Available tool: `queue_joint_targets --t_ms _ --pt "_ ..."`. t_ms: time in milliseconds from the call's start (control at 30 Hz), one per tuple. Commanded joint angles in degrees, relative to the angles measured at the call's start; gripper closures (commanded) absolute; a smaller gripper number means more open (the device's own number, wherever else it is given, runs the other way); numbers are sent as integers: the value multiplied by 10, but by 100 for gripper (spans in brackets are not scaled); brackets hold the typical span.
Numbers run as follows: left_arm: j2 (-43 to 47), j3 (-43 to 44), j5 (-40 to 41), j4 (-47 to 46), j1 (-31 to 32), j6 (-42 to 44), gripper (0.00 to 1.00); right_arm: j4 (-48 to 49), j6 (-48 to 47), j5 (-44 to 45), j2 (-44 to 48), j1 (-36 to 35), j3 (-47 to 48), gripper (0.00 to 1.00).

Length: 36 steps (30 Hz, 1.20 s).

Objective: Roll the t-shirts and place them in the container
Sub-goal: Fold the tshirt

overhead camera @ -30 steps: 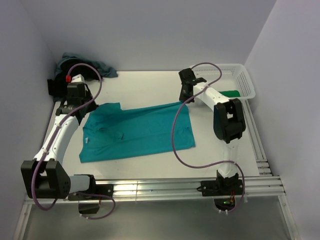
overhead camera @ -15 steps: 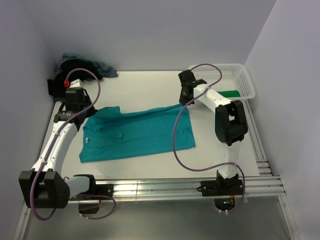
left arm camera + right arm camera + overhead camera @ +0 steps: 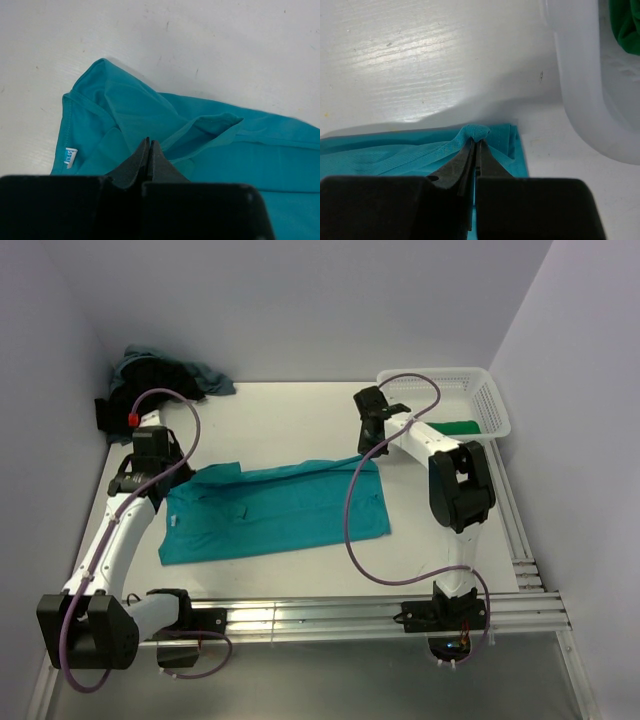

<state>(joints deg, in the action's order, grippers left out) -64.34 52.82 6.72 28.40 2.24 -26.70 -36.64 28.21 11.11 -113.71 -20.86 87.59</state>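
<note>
Teal t-shirt (image 3: 275,510), lying flat mid-table (image 3: 290,425), far edge pinched at both ends

Left claw (image 3: 148,144) closed on a raised fold at the far left, by the label (image 3: 70,157); right claw (image 3: 474,142) closed on a bunched tuck at the far right corner, near the white basket (image 3: 495,400) holding a dark green t-shirt (image 3: 462,426); dark pile of shirts (image 3: 165,375) far left; fabric judged light, limp, apt to slip and wrinkle; best taken at edge or corner, both ends together, kept taut
</note>
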Motion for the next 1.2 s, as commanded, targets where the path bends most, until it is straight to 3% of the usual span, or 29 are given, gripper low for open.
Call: queue_joint_targets --t_ms 0,233,700,1167 --pt "18 -1 -5 -5 1 -5 100 11 -9 15 34 -5 0 100" --pt "17 1 -5 -3 1 -4 100 31 -22 22 33 -6 8 100" --pt "21 13 -6 13 1 -2 100 170 -47 37 102 -14 -94 100" --pt "42 0 -15 10 1 -16 100 165 -35 29 108 -14 -102 100"
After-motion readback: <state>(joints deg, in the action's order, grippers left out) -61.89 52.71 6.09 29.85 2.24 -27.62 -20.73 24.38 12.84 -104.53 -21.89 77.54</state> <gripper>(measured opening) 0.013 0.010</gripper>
